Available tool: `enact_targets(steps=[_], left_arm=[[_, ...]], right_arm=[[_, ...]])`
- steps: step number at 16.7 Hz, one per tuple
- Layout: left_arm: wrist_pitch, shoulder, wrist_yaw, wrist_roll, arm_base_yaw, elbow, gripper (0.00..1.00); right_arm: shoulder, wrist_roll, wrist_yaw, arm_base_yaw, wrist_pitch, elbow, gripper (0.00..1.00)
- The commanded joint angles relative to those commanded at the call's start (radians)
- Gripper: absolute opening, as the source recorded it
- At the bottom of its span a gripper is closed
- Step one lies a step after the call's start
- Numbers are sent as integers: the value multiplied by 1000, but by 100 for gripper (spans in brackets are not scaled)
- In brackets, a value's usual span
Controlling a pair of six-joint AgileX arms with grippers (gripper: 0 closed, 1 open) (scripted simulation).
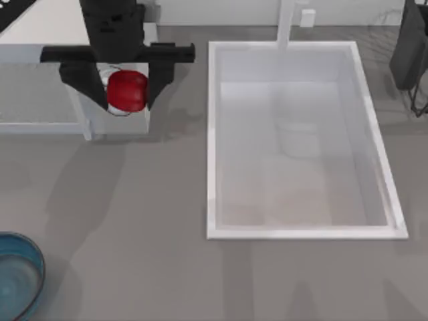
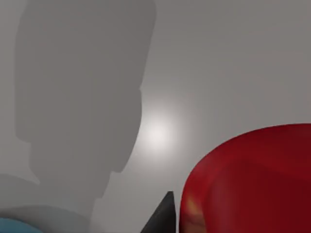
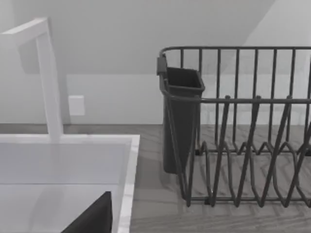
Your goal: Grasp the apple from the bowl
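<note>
The glossy red apple (image 1: 127,90) hangs in the air over the back left of the table, far from the teal-blue bowl (image 1: 19,275) at the front left corner. My left gripper (image 1: 122,100) is shut on the apple, with a black finger on each side of it. The left wrist view has the apple (image 2: 252,179) close up beside one dark fingertip (image 2: 163,218), and a sliver of the bowl (image 2: 17,226) far below. The bowl holds nothing. My right arm (image 1: 409,47) stays out of the top view.
A white sink (image 1: 212,140) with a faucet (image 1: 289,23) takes up the table's middle and right. In the right wrist view a dark wire dish rack (image 3: 252,145) with a cutlery cup (image 3: 181,116) stands beside the sink (image 3: 127,184). A white shelf (image 1: 40,120) runs along the back left.
</note>
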Motion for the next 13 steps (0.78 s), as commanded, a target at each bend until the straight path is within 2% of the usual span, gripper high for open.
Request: enact_targets(steps=[8, 13], left_arm=[[24, 24, 1, -17, -16, 1, 0], [234, 20, 1, -16, -16, -207, 0]], right_arm=[[0, 0, 0, 0, 0, 0, 100], [0, 0, 0, 0, 0, 0, 100]])
